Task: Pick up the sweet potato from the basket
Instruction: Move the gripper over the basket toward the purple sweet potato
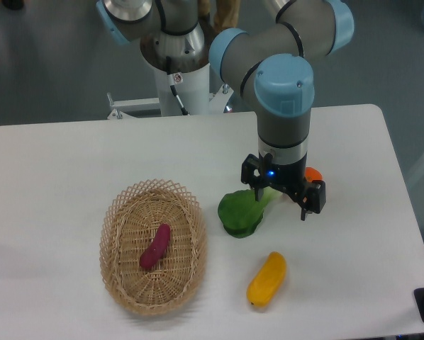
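Camera view shows the small purple sweet potato lying inside the tan woven wicker basket (nothing holds it), because the jaws hang spread and empty, well apart.

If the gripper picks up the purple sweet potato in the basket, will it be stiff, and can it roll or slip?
The sweet potato looks solid and smooth, so it is probably stiff but may slip between narrow fingers. Its long, slightly curved shape suggests it could roll sideways if nudged, though the basket should contain it. It seems small, so likely light. The gripper hovers away, over the green vegetable.
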